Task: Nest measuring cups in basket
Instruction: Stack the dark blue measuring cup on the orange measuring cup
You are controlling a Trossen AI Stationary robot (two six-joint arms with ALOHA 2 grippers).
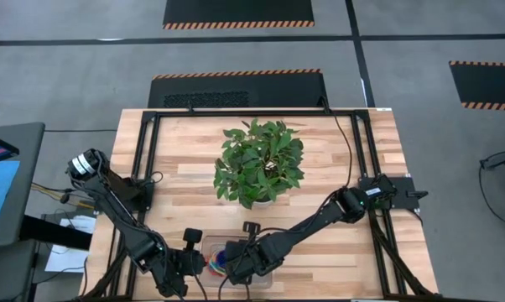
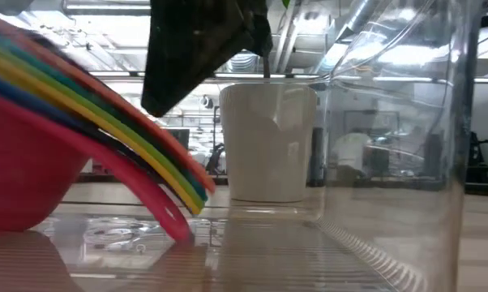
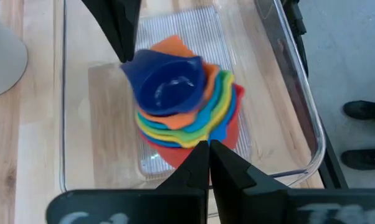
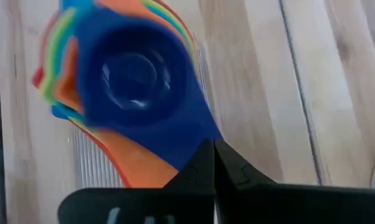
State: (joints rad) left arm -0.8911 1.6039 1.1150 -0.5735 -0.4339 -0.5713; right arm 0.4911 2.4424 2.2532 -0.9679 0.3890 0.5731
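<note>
At the near edge of the table point(image 1: 194, 159), the clear basket point(image 3: 293, 93) holds the measuring cups point(image 3: 184, 106) stacked one inside another, the red one lowest and a dark blue one uppermost, with an orange cup just under it. The stack leans, and the handles fan out in a rainbow toward one side; in the low view the red handle touches the ribbed basket floor.

Both grippers meet over this basket. The left gripper point(image 3: 209, 146) hangs by the bowl side of the stack, its fingers pressed together with nothing between them. Its arm runs from the left edge of the table, folded at the elbow, down to the near edge. The right gripper point(image 4: 212, 149) sits at the dark blue cup's handle, fingers likewise together; whether the handle is pinched cannot be told. Its arm stretches low and diagonally from its base at the right side.

Farther back, mid-table, stands a leafy potted plant point(image 1: 259, 164) in a white pot point(image 2: 268, 142).
</note>
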